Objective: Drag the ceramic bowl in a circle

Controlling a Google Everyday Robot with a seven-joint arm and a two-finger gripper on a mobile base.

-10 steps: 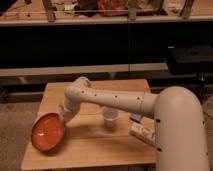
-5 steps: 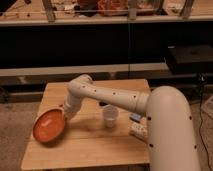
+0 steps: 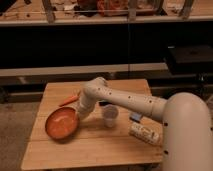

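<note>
Orange-red bowl (image 3: 61,123) is held over the wooden surface's (image 3: 90,150) left; my gripper (image 3: 78,116) grips its right rim. White cup (image 3: 110,115) stands just beside. I can't read the packet's (image 3: 144,133) label.

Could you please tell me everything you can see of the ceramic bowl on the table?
The ceramic bowl is wide, shallow and round, glazed orange-red with a darker rim, and looks empty. It is held tilted above the left part of the wooden table, left of the small white cup. The gripper meets its right rim; an orange carrot-like thing lies just behind it.
</note>
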